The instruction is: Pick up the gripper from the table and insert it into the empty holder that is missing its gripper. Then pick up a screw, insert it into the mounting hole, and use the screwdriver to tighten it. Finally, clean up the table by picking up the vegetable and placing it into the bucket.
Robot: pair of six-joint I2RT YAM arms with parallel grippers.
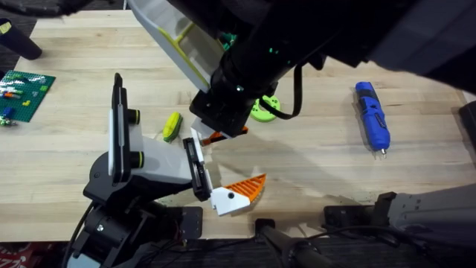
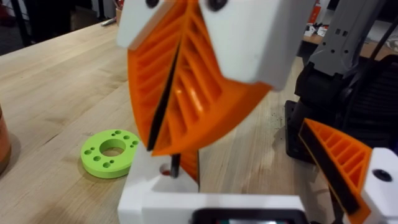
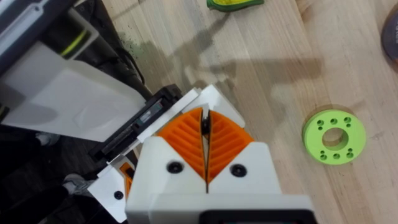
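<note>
The right tool [image 3: 205, 134], pressed together on a thin black screw [image 2: 175, 165], should descend plumb into the white holder's mounting hole [image 2: 165, 169].

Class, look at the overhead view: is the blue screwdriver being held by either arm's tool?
No: the blue screwdriver lies alone on the bare table, far to the right of both arms' tools.
</note>
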